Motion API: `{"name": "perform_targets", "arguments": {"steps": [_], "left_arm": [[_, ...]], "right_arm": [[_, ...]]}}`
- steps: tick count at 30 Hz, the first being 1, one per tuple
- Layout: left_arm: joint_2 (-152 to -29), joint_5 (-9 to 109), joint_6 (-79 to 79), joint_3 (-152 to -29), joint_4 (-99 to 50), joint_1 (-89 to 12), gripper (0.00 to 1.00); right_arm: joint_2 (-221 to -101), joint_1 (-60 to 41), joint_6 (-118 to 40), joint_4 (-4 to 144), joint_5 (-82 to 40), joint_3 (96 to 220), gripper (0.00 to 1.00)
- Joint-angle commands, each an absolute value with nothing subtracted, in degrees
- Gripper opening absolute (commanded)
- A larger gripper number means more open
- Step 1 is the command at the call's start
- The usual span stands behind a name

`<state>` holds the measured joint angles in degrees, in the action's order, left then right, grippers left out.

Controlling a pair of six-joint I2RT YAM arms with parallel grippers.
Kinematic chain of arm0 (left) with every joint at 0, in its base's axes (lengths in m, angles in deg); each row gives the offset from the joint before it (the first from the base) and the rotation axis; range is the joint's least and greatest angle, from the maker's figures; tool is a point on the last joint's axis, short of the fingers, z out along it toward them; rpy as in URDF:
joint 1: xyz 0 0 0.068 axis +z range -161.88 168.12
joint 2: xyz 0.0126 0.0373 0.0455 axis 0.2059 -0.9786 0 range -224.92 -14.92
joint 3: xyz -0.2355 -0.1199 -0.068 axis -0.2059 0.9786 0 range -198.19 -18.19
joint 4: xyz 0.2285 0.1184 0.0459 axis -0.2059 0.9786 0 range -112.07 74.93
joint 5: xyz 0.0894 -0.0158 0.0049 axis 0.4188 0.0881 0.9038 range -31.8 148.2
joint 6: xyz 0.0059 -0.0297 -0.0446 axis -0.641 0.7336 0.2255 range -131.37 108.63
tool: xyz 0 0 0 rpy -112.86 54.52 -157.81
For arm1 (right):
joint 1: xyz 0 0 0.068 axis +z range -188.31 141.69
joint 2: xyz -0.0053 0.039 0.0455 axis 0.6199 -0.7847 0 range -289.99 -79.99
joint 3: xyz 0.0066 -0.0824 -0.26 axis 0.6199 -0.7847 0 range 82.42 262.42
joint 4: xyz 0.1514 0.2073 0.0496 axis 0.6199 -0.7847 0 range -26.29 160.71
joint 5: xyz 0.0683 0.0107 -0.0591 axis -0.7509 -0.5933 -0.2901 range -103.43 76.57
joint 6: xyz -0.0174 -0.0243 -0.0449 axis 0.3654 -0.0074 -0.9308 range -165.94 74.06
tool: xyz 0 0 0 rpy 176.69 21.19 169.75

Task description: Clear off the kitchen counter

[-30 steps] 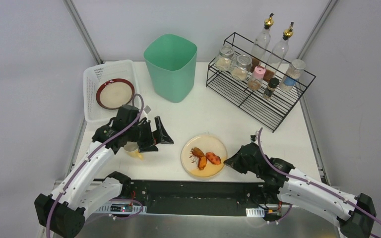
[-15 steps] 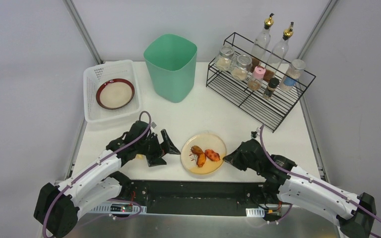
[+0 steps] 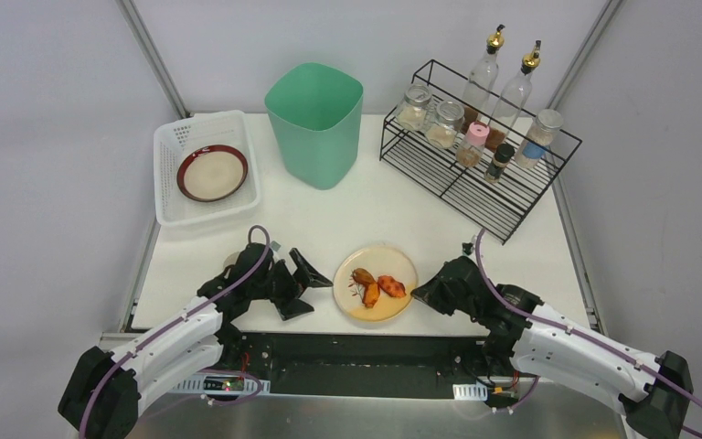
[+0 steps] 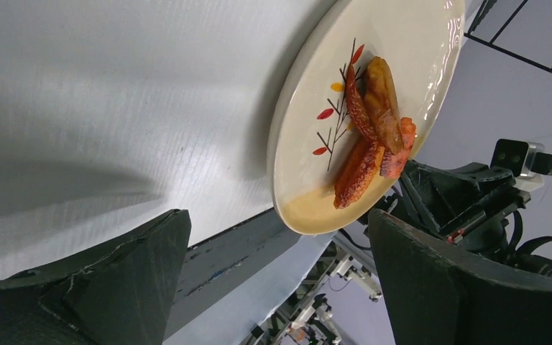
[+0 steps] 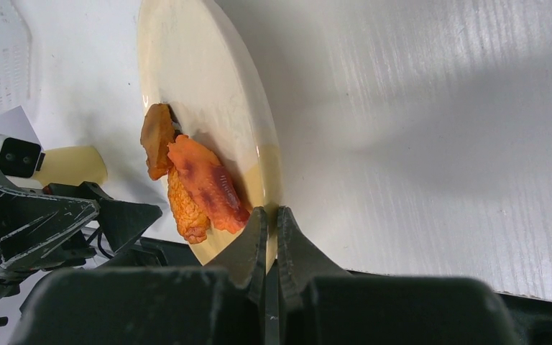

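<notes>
Right wrist: R gripper pinched plate rim; L gripper gaped wide beside plate. Best lifted level, as food could slide.

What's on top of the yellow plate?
Orange-brown food pieces lie on the plate, beside a painted twig with red leaves. The plate under the food is covered, so I cannot see that part.

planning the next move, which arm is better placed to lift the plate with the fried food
Right. The right end effector is shut on the rim of the plate; the left end effector stands open beside the plate's other edge, holding nothing.
</notes>
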<state>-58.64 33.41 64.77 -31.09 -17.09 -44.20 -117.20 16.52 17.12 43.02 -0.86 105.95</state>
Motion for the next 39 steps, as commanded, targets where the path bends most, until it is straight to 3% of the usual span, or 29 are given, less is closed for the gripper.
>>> {"name": "perform_targets", "arguments": {"steps": [1, 26, 39], "left_arm": [[-60.18, 35.08, 68.70, -30.31, -21.79, -45.25, 0.98], [-74.79, 43.38, 75.37, -28.96, -37.58, -54.17, 0.94], [-77.32, 49.08, 77.80, -25.76, -43.48, -55.38, 0.72]], "right_arm": [[-116.99, 16.90, 20.38, 51.39, 0.47, 109.50, 0.00], [-117.44, 17.72, 22.28, 55.52, 0.41, 107.49, 0.00], [-116.95, 18.29, 23.73, 57.02, -0.44, 105.60, 0.00]]}}
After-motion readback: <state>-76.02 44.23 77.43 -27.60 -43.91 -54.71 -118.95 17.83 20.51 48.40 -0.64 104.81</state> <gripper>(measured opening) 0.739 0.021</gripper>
